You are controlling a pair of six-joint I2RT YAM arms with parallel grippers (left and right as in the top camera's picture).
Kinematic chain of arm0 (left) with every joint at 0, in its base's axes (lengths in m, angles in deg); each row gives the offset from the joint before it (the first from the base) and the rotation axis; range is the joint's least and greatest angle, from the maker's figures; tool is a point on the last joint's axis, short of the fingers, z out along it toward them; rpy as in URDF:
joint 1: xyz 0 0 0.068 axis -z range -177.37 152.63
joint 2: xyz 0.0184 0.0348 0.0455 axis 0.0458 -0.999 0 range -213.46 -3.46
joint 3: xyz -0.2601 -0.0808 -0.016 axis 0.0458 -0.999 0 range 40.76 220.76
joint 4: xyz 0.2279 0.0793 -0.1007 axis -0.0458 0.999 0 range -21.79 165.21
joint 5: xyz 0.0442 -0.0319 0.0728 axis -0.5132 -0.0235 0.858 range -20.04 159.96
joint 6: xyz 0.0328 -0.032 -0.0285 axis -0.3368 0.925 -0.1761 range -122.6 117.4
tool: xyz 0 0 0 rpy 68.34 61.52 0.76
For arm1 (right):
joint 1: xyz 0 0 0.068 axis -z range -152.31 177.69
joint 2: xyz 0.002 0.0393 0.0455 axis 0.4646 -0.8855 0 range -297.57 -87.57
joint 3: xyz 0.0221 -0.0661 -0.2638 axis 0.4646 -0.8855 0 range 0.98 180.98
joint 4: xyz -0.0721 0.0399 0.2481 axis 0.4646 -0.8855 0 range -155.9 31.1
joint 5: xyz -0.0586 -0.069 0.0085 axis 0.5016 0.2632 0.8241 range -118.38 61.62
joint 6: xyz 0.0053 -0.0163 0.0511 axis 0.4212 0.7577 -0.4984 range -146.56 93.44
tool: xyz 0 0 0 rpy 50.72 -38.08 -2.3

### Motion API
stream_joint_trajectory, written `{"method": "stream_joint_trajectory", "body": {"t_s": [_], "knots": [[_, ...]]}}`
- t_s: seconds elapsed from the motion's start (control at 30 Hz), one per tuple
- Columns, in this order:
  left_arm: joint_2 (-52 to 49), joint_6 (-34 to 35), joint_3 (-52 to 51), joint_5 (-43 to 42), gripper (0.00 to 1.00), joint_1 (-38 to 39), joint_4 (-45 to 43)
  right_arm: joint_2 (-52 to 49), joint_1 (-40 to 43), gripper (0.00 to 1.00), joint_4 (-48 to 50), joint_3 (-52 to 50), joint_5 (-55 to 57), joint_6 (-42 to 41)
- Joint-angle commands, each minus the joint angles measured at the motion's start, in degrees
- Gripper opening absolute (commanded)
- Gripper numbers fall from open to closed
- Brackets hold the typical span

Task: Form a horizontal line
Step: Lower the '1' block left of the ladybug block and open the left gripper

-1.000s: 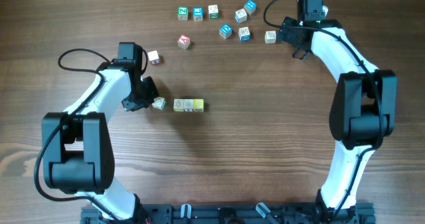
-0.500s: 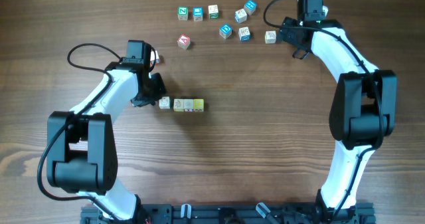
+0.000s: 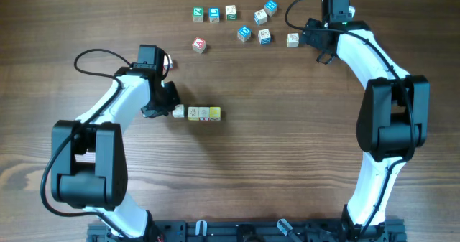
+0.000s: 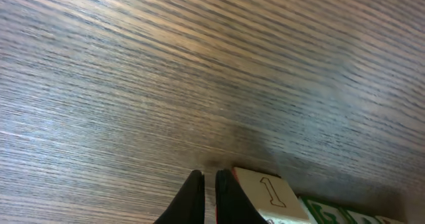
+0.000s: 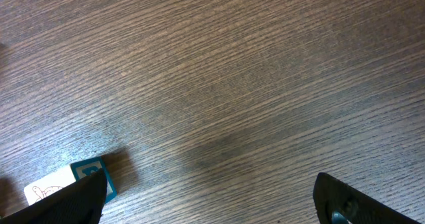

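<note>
The horizontal line (image 3: 204, 113) is a short row of cream and yellow cubes at mid table. A cream cube (image 3: 178, 111) sits at its left end, close to the others. My left gripper (image 3: 169, 108) is shut and empty, with its tips against that cube's left side. In the left wrist view the shut fingers (image 4: 207, 197) touch the cube marked "1" (image 4: 269, 194), and a green-lettered cube (image 4: 325, 214) lies just beyond it. My right gripper (image 3: 317, 44) is open and empty at the back right, beside a cream cube (image 3: 292, 39).
Several loose cubes lie at the back: green (image 3: 198, 14), blue (image 3: 214, 14), blue (image 3: 244, 33), and a red-marked one (image 3: 199, 45). Another red-marked cube (image 3: 166, 61) sits by my left arm. A blue-sided cube (image 5: 80, 177) lies near my right gripper's (image 5: 212, 207) left finger.
My left gripper has moved right, sliding the cream cube up toward the left end of the row. In the last half second it has moved only slightly. The right arm has stayed still.
</note>
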Motion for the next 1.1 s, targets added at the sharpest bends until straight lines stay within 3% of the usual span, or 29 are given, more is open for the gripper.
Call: {"method": "stream_joint_trajectory", "body": {"t_s": [0.0, 0.23, 0.37, 0.47, 0.63, 1.07], "knots": [[-0.39, -0.13, -0.15, -0.85, 0.09, 1.81, 0.85, 0.22, -0.20, 1.00, 0.07, -0.48, 1.16, 0.68], [-0.39, -0.15, -0.15, -0.31, 0.11, 1.99, 0.87, 0.22, -0.17, 1.00, 0.07, -0.48, 1.16, 0.68], [-0.39, -0.11, -0.15, 9.70, 0.10, 1.92, -5.86, 0.22, -0.20, 1.00, 0.07, -0.48, 1.16, 0.66], [-0.39, -0.11, -0.15, 3.93, 0.08, 2.08, -12.22, 0.22, -0.20, 1.00, 0.07, -0.48, 1.16, 0.68], [-0.39, -3.37, -0.15, -8.22, 0.07, 2.10, -11.96, 0.22, -0.20, 1.00, 0.07, -0.46, 1.16, 0.68], [-0.39, -3.37, -0.15, -8.39, 0.05, 2.10, -4.39, 0.22, -0.20, 1.00, 0.07, -0.48, 1.18, 0.68]]}}
